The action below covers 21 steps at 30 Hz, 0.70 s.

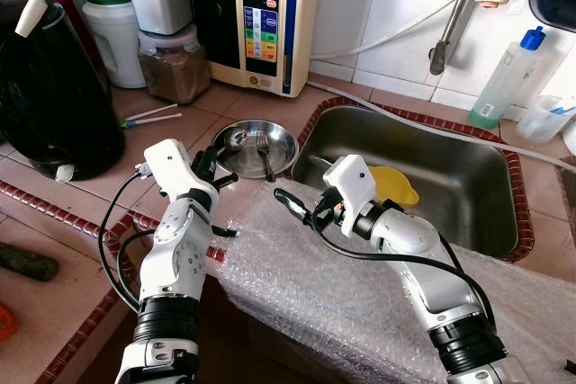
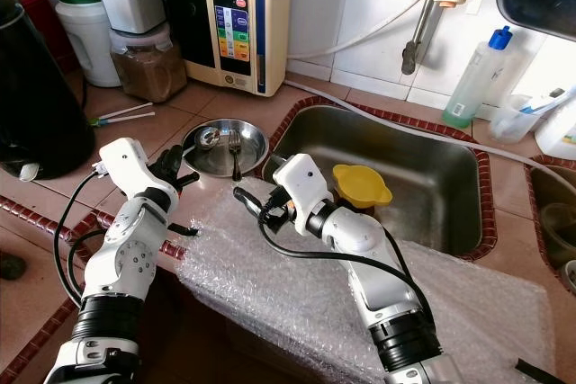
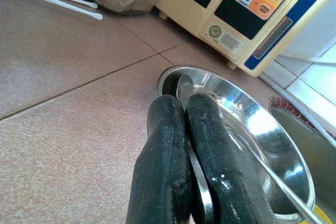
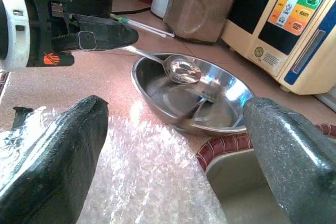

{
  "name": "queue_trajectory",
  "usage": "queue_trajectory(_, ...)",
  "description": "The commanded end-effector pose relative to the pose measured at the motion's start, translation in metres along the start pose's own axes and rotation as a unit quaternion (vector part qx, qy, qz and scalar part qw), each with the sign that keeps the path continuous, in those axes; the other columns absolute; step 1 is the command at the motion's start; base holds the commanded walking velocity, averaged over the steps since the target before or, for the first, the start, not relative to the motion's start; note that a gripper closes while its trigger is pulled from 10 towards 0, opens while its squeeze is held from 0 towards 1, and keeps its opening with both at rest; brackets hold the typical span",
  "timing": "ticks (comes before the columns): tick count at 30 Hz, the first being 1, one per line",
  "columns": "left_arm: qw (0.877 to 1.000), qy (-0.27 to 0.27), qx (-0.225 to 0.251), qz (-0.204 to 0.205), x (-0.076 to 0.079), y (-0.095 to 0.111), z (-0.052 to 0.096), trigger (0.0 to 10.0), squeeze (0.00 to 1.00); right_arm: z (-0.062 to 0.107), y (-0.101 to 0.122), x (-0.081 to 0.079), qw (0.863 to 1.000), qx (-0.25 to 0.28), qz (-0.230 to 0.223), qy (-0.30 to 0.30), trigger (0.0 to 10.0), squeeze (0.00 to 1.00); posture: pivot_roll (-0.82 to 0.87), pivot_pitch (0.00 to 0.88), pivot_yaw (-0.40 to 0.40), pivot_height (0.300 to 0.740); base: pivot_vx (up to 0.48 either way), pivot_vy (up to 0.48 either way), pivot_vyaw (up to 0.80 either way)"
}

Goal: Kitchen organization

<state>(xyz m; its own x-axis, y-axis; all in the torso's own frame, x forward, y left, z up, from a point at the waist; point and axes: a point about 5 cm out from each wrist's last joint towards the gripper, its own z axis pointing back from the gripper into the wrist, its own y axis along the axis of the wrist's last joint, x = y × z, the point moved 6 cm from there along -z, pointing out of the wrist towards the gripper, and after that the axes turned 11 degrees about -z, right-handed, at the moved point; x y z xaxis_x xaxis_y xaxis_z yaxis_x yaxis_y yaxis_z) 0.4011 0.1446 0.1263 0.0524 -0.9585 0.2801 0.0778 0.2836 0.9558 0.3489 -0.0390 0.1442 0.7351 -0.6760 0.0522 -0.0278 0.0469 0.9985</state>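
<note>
Pinching a spoon [image 4: 181, 69] over the steel bowl [image 1: 281, 143], left end effector [image 4: 107, 32]; right end effector [image 1: 290, 204] spread.

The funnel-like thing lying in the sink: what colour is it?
Yellow. The funnel shows best in the right eye view, lying in the steel sink.

Daylight falls on a white-tiled wall [image 1: 396, 6] behind a terracotta-tiled counter [image 1: 81, 195] holding a steel sink [image 1: 468, 177].
</note>
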Motion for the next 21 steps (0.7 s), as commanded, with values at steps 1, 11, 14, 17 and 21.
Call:
queue_trajectory(1, 1.0, 0.003, 0.002, -0.002, -0.001, 0.003, 0.0, 0.0, 0.0, -0.001, 0.003, 0.002, 1.0, 0.002, 0.002, -0.001, 10.0, 0.0, 0.0, 0.0, -0.01, 0.74, 0.0, 0.0, 0.0)
queue_trajectory(11, 0.998, -0.025, 0.036, -0.038, 0.006, 0.033, 0.012, 0.0, 0.0, 0.012, -0.007, 0.022, 0.999, -0.008, -0.01, -0.047, 10.0, 0.0, 0.02, 0.0, -0.001, 0.74, 0.0, 0.0, 0.0)
queue_trajectory(14, 0.997, -0.033, 0.052, -0.055, 0.009, 0.042, 0.015, 0.0, 0.0, 0.008, -0.005, 0.024, 0.998, -0.001, -0.017, -0.058, 10.0, 0.0, 0.03, 0.0, 0.005, 0.74, 0.0, 0.0, 0.0)
queue_trajectory(17, 0.994, -0.049, 0.082, -0.055, 0.016, 0.052, 0.018, 0.0, 0.0, 0.004, -0.001, 0.025, 0.997, 0.013, -0.033, -0.068, 10.0, 0.0, 0.04, 0.0, 0.004, 0.74, 0.0, 0.0, 0.0)
queue_trajectory(21, 0.983, -0.135, 0.118, 0.025, 0.046, 0.066, 0.024, 0.0, 0.0, -0.003, 0.015, 0.035, 0.992, 0.054, -0.064, -0.099, 10.0, 0.0, 0.05, 0.0, -0.001, 0.74, 0.0, 0.0, 0.0)
